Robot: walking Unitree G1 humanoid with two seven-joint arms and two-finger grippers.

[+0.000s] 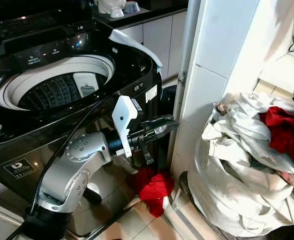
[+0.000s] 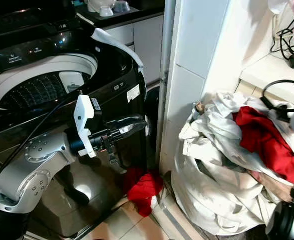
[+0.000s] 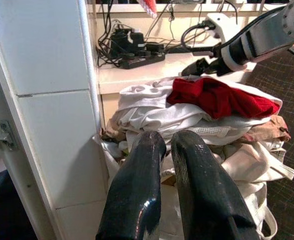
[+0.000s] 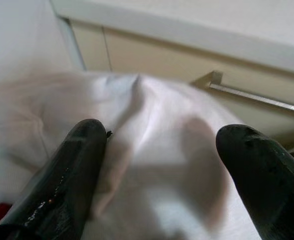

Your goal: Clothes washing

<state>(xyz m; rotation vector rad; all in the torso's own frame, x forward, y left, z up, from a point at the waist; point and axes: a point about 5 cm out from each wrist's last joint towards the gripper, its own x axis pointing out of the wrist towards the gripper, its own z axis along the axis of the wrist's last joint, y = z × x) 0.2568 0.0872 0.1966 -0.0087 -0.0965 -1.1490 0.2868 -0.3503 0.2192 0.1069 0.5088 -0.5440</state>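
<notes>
Beside the washer (image 1: 56, 80), my left pincer (image 1: 159, 125) hung narrow, nearly closed, empty, pointing toward the laundry pile (image 1: 247, 165). My right pincer (image 4: 157, 165) gaped wide just above that pile's white cloth (image 4: 152, 150), so I judged the right arm nearer. A red garment (image 1: 154, 187) lay on the floor below the left pincer.

Hardly any writing can be read

The washing machine (image 1: 76, 115) bears a dark sticker (image 1: 20, 167) with a white logo at 7 o'clock on its front, lettering too small to read; a white label (image 1: 151, 93) at 3 o'clock on its side, print illegible; control panel (image 1: 41, 57) markings unreadable.
</notes>
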